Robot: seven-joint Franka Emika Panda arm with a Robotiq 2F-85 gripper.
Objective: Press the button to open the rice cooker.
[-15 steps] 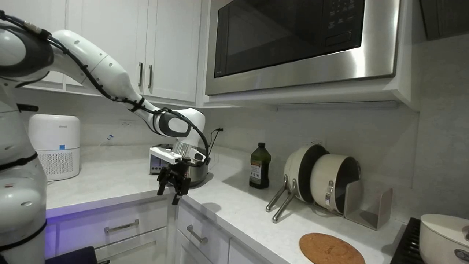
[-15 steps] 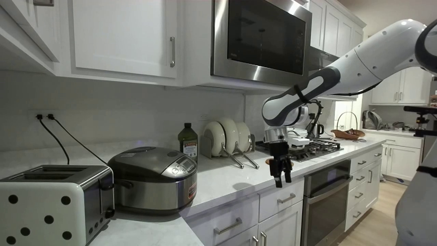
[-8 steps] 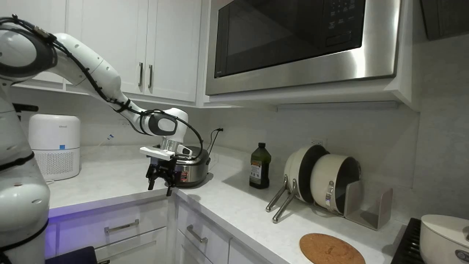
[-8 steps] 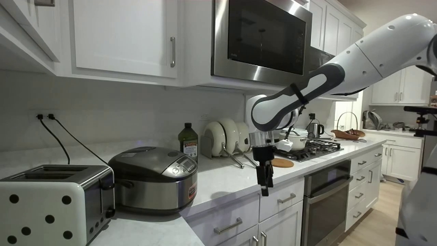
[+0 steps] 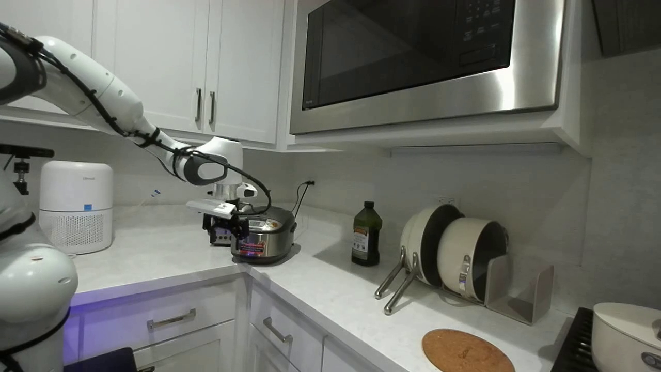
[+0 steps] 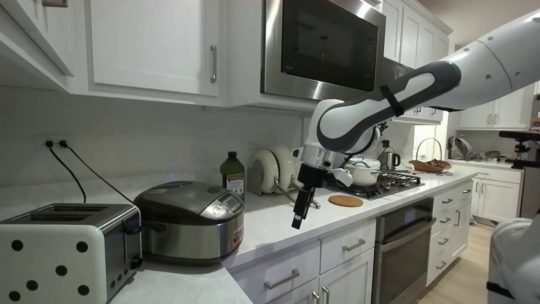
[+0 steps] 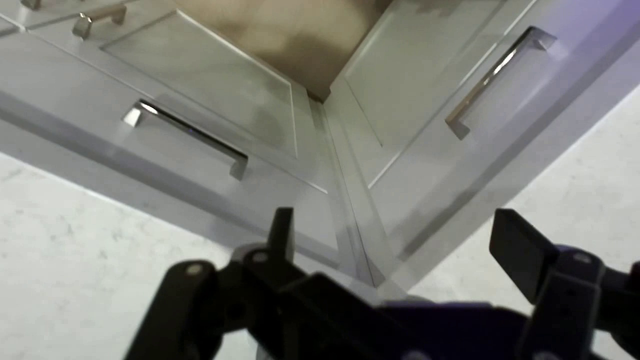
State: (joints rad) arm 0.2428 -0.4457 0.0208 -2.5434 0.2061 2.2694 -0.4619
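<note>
The rice cooker (image 6: 190, 238) stands on the counter corner with its dark lid shut. Its silver front panel (image 6: 222, 206) has a small display and buttons. The rice cooker also shows in an exterior view (image 5: 276, 240), partly behind my gripper (image 5: 227, 237). In an exterior view, my gripper (image 6: 297, 223) is right of the cooker, apart from its front, fingers tilted down toward it. In the wrist view, my gripper (image 7: 395, 215) is open with nothing between the fingers, over the counter's inner corner. The cooker is not clearly seen there.
A dotted white toaster (image 6: 55, 253) stands beside the cooker. A dark bottle (image 5: 366, 237) and racked pans (image 5: 467, 253) stand further along the counter. A microwave (image 5: 413, 62) hangs above. A white cylindrical appliance (image 5: 77, 206) stands at the far left. Drawer handles (image 7: 185, 130) stick out below.
My gripper has moved left in both exterior views, closer to the rice cooker, and its fingers have tilted toward it. More of the cooker's front now shows. The cooker has not moved.
</note>
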